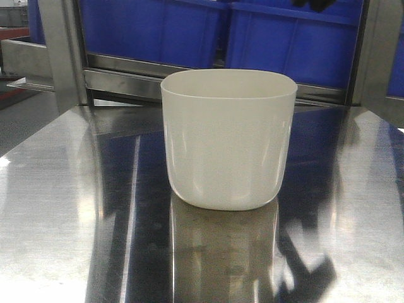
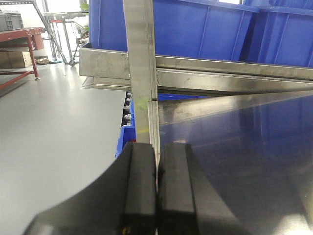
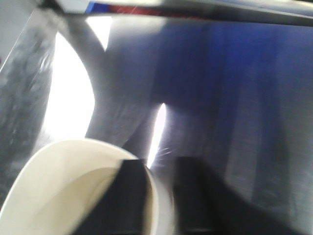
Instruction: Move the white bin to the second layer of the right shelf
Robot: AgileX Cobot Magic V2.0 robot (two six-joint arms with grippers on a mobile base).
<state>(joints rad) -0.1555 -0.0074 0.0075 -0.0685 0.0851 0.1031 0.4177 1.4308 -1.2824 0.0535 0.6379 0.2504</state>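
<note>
Our right pincer (image 3: pixel 159 164) has its two black fingers apart with a plain gap between them. In its own blurred view one finger lies over the mouth of the white bin (image 3: pixel 58 196) and the other over bare steel beside the rim. We cannot tell from that view whether either finger touches the bin, and nothing is held. Our left pincer (image 2: pixel 156 149) is nearly closed, its pads close together with nothing between them, at the left edge of the table by an upright steel post (image 2: pixel 139 63).

From the front we see the bin (image 1: pixel 227 139) standing upright near the middle of the table (image 1: pixel 63 189), mouth up. The tabletop is brushed steel (shiny enough to mirror the bin and the blue behind it) and carries white glare patches on both sides.

Just behind the table a steel rack rail (image 1: pixel 126 76) runs across, and big blue crates (image 1: pixel 151 25) sit on it side by side. To the left of the post we see a smooth grey floor (image 2: pixel 49 127), and well apart from it a red-framed bench (image 2: pixel 19 34) stands at the far side of the room.
</note>
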